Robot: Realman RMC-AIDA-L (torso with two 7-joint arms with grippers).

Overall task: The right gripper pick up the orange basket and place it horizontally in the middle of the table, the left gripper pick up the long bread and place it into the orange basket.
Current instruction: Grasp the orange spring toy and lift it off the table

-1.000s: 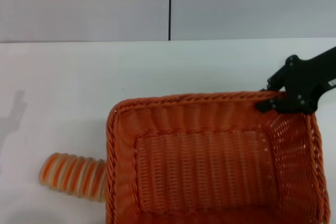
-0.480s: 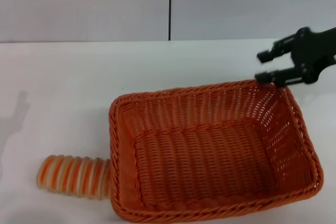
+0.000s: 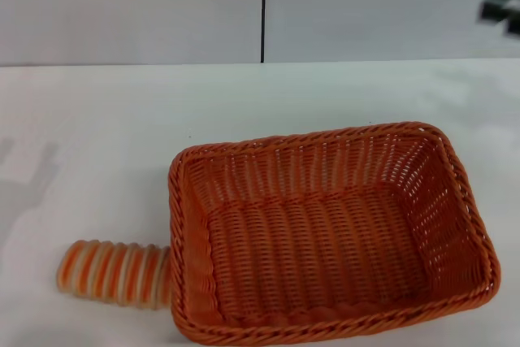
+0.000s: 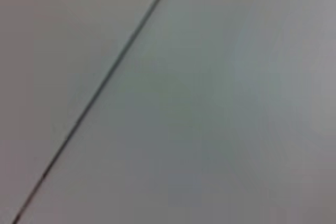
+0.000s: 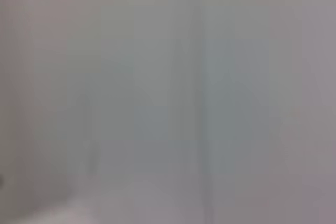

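**Right gripper up at the frame edge, basket flat on the table**

The jaws first: the right gripper [image 3: 502, 12] shows only as dark blurred blocks at the upper right edge of the head view, against the wall, and whether its jaws are apart or closed I cannot tell. It holds nothing that shows and touches nothing, well apart from the basket below. The left gripper is out of sight in every view.

Down in the lower middle and right of the frame, the orange basket [image 3: 325, 237] sits on the white table [image 3: 122, 119], its long side running across the frame, slightly skewed, mouth facing up and nothing inside. Its near rim lies close to the bottom edge of the frame and its right end close to the right edge.

At lower left, the long bread [image 3: 112, 271] lies on its side on the table, one end touching the basket's left wall from outside.

Room to move: wide bare tabletop in the upper left and across the far side beyond the basket, up to the wall [image 3: 130, 6] with its dark vertical seam [image 3: 263, 10].

Both wrist views show only plain grey surface; the left one has a thin dark line [image 4: 100, 85] running diagonally.
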